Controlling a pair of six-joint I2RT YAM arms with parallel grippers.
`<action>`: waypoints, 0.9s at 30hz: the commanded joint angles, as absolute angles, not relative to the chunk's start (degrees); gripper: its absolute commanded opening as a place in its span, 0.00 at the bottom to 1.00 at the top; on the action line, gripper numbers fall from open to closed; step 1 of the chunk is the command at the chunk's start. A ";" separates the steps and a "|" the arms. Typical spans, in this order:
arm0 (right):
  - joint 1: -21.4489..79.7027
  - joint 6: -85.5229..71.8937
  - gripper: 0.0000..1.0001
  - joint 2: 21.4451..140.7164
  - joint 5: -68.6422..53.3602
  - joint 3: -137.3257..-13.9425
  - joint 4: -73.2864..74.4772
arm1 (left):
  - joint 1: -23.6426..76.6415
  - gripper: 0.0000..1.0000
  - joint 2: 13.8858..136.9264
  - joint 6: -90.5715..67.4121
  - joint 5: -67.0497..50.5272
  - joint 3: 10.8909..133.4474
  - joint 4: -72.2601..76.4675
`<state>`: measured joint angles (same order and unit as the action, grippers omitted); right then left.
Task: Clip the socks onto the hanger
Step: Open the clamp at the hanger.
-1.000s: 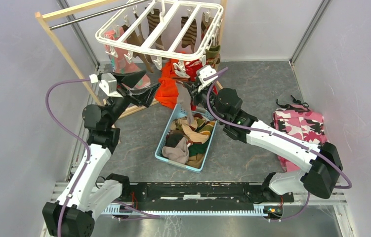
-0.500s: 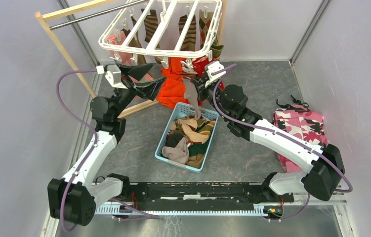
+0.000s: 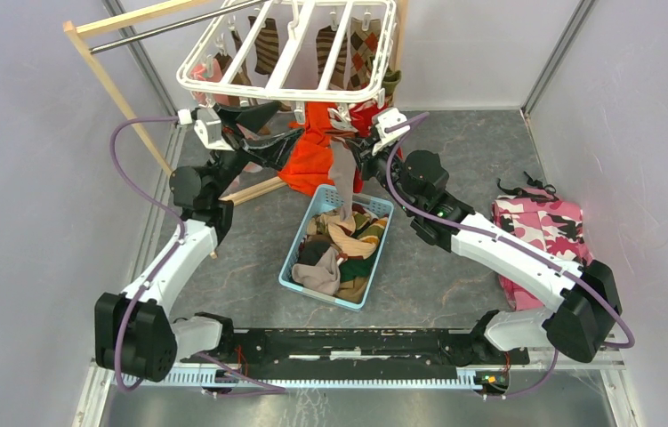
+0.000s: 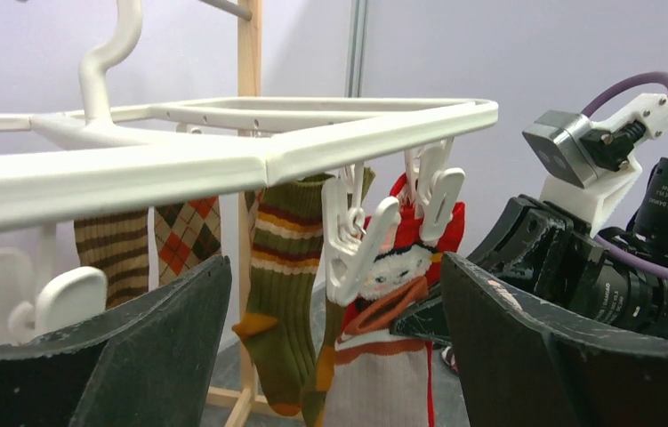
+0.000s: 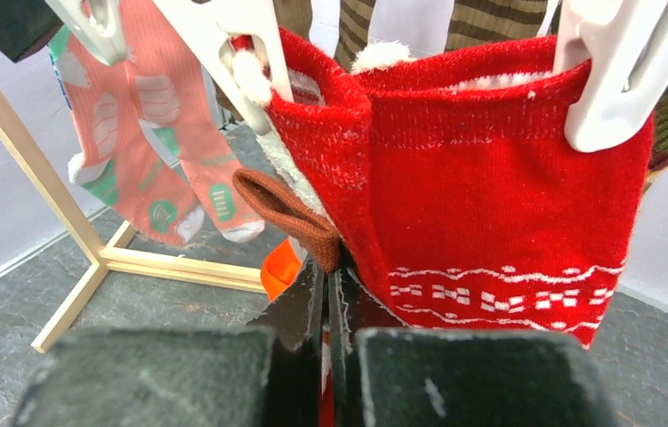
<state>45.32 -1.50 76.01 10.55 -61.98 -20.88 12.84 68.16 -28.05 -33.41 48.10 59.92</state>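
The left gripper (image 3: 285, 122) gapes empty below the front rim of the large white slatted plastic hanger (image 3: 293, 49), with a dangling white clip (image 4: 357, 240) ahead between its fingers. The right gripper (image 5: 328, 276) is pinched tight on the pale beige, brown-cuffed sock (image 3: 343, 182), which trails down to the light-blue plastic basket (image 3: 293, 249). Squeezing that clip could swing the frame away, or the cuff could snag the neighbouring red patterned sock (image 5: 490, 205). Both arms reach about as high as a second ago, and the frame has tipped back.

Bright, even light; blurred foregrounds
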 commanded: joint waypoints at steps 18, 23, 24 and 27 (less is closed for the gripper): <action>44.03 -2.92 0.00 73.88 9.10 -61.31 -22.06 | 13.59 0.91 75.73 -34.11 -38.30 56.90 68.64; 43.97 -3.08 0.00 73.87 9.05 -61.33 -21.98 | 13.71 0.90 76.58 -34.89 -38.93 58.08 69.14; 43.82 -3.03 0.00 73.85 9.05 -61.33 -21.97 | 13.71 0.90 76.69 -35.09 -38.95 58.24 69.36; 43.86 -3.12 0.00 73.76 8.99 -61.32 -21.89 | 13.71 0.89 77.07 -35.79 -39.17 58.53 70.14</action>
<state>44.16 -2.35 75.90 9.08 -61.45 -20.47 13.39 76.47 -32.51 -37.91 55.66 66.59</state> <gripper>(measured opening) 0.014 0.896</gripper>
